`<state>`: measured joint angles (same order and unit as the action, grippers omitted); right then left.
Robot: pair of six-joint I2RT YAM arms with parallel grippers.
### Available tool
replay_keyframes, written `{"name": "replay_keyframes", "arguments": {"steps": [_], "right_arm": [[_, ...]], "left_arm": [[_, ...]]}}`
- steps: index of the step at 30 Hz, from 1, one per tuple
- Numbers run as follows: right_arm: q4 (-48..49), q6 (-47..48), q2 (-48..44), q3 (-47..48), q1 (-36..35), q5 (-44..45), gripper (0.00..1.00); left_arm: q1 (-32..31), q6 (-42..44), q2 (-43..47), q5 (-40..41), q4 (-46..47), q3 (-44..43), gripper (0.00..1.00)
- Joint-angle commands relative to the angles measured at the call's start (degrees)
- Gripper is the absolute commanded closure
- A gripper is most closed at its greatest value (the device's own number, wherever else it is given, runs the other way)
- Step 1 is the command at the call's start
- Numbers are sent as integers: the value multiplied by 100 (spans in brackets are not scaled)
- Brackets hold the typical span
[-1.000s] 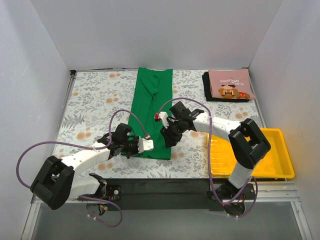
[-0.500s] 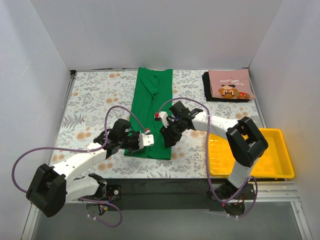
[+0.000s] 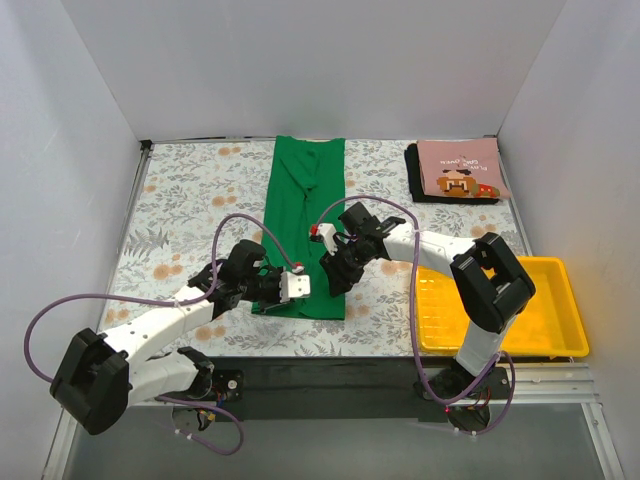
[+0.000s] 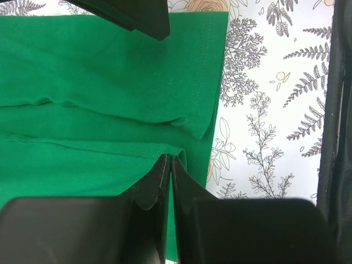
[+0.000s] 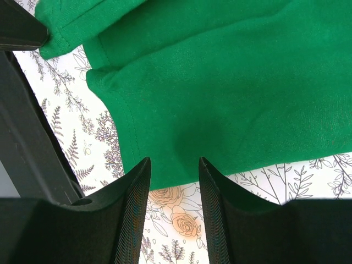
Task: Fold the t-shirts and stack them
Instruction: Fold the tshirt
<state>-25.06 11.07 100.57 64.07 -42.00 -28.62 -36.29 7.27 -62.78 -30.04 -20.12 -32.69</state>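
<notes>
**Left gripper pinches the green hem, right gripper stands spread over it**

The green t-shirt (image 3: 305, 200) lies on the desk (image 3: 180, 200) folded into one long, narrow strip, and both grippers work at its near end. The left gripper (image 3: 275, 293) has its fingers pressed together on a fold of the green cloth close to the hem. In the left wrist view the tips meet right at that crease, with the rest of the shirt spreading away ahead of them and to one side, and the flowered desk on the other.

The right gripper (image 3: 336, 280) sits just beside it, at the strip's right edge. Its fingers are spread. In the right wrist view the shirt's edge and a patch of desk show in the gap between them, with nothing clamped; the cloth runs on ahead of the fingertips.

Well beyond the right gripper, out to its right at the desk's far corner, the pink t-shirt (image 3: 458, 170) rests folded on top of the black t-shirt (image 3: 413, 178). A yellow tray (image 3: 560, 345) sits to that gripper's right, at the near edge.
</notes>
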Motion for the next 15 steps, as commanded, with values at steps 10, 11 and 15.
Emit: {"name": "replay_keyframes", "arguments": {"steps": [10,11,15], "right_arm": [[71,-61,24,176,16,-196,53],[71,-61,32,167,16,-205,53],[71,-70,67,167,16,-214,53]], "left_arm": [[-167,-261,-252,-72,342,43,100],[-185,-278,-269,-55,368,43,100],[-255,-270,-436,-28,491,122,100]]}}
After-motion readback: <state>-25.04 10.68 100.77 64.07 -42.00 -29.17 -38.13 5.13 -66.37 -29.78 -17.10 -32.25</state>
